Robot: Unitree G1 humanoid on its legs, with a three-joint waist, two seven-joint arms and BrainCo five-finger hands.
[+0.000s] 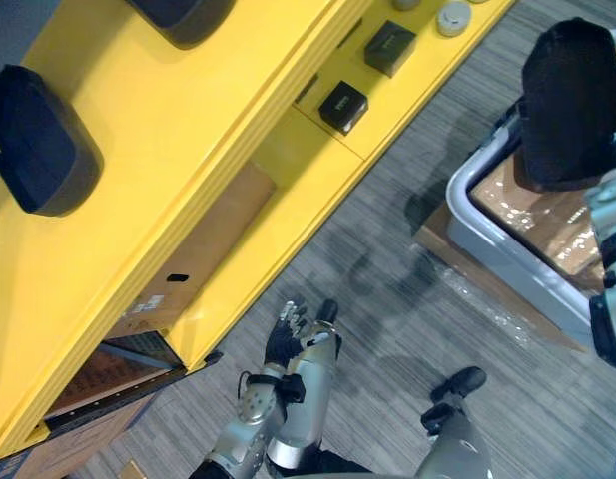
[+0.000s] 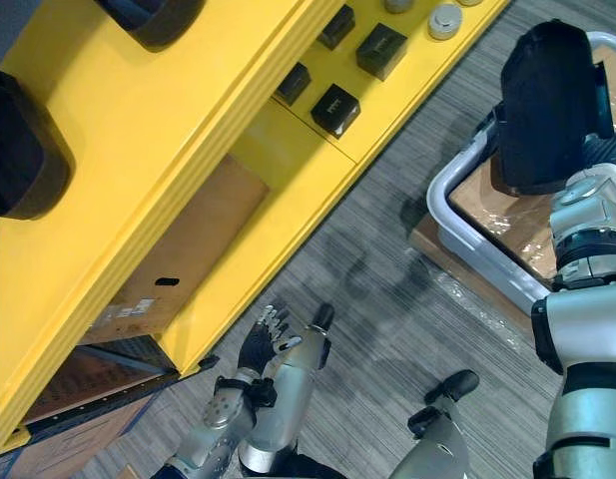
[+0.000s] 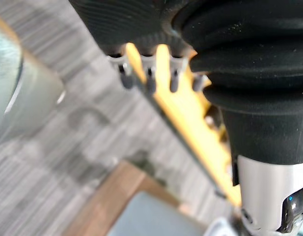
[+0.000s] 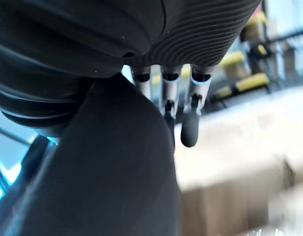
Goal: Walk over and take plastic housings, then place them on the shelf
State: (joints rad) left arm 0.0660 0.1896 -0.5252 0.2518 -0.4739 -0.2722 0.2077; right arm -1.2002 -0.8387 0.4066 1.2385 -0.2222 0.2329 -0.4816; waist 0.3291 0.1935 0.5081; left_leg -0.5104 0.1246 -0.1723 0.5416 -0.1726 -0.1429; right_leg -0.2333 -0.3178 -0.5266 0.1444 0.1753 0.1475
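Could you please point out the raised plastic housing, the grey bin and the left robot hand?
plastic housing [image 2: 547,100]: right eye view, middle of its black shell.
grey bin [image 2: 434,205]: right eye view, rounded corner of its rim.
left robot hand [image 2: 258,349]: right eye view, its dark palm.

Head stereo eyes look down, sharing yellow shelf [image 1: 188,130]; wrist views close-up.

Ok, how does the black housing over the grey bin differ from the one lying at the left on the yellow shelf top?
The held housing is in the air over the grey bin, in the right hand; the shelf housing rests on the yellow shelf, untouched. The held housing stands on end; the shelf housing lies flat. Both are dark, rounded shells.
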